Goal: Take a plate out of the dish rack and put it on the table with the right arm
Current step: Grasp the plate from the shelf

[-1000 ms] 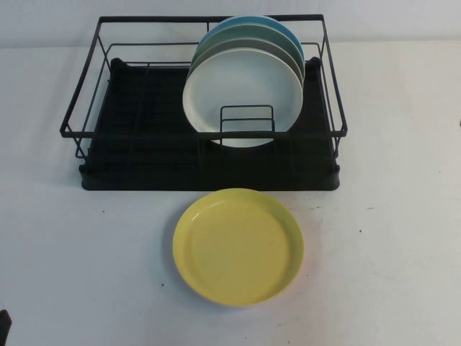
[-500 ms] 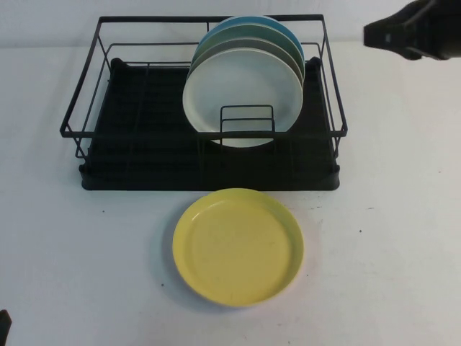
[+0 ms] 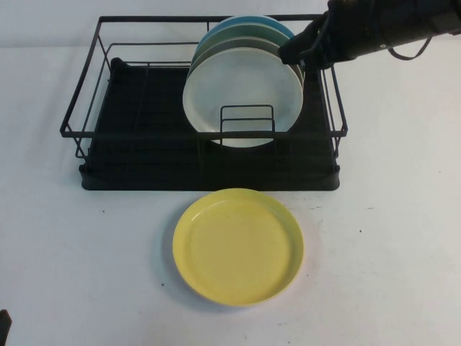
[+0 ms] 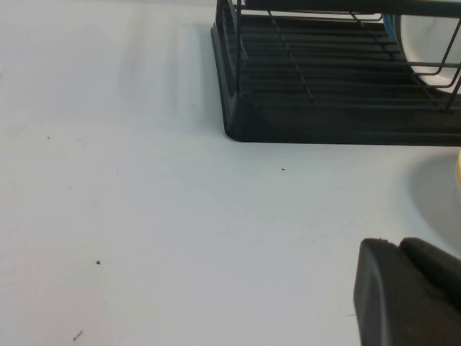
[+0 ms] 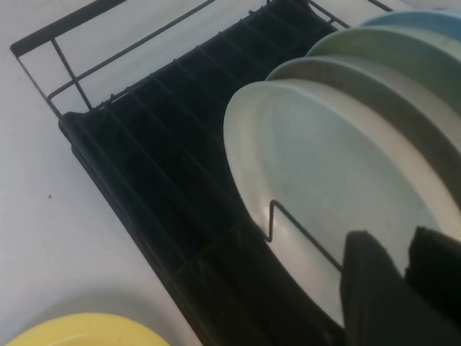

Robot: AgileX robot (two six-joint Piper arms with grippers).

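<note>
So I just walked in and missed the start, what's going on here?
The right hand has swung in over the dish rack and hovers by the top right edge of the white plate, the front one of the upright stack. Nothing is gripped yet. A yellow plate lies on the table. The left hand stays low over the table.

The right arm is black and reaches in from the far right side, stretched out long and low with a thin cable looping under it. The right gripper sits at its tip, pointing toward the left, and in the right wrist view its two dark fingers sit close side by side with only a thin gap between them. The left gripper stays low down at the near left, and only a dark bit of it shows.
</note>
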